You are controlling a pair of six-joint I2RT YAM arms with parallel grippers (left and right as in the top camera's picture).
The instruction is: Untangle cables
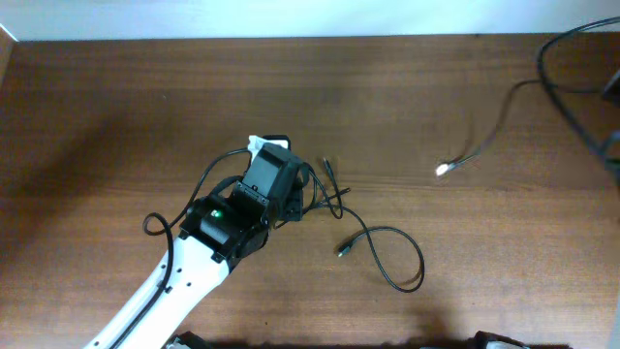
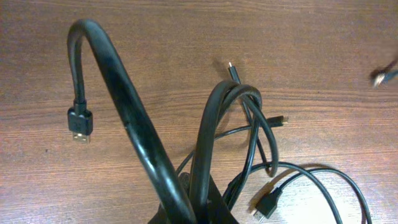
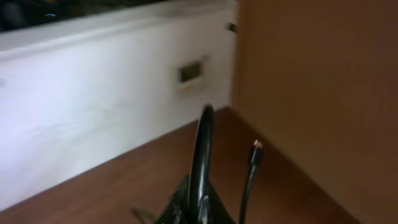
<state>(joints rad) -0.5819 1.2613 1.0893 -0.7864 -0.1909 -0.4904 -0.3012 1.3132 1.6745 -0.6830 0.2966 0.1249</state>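
A tangle of black cables (image 1: 327,199) lies mid-table, with a thin loop (image 1: 392,260) trailing to the right. My left gripper (image 1: 294,199) sits at the tangle's left side. In the left wrist view it (image 2: 198,214) is shut on two thick black cable strands (image 2: 137,130) that arch up from the jaws. One strand ends in a USB plug (image 2: 79,124). Another plug (image 2: 268,204) lies on the wood. My right gripper (image 3: 199,211) is shut on a black cable (image 3: 202,155). A thin cable end (image 3: 255,148) stands beside it.
A separate thin cable with a white tip (image 1: 443,169) runs toward the back right, where more black cables (image 1: 567,82) leave the table edge. A white wall (image 3: 93,106) rises behind the table in the right wrist view. Only bits of the right arm show at the edges of the overhead view.
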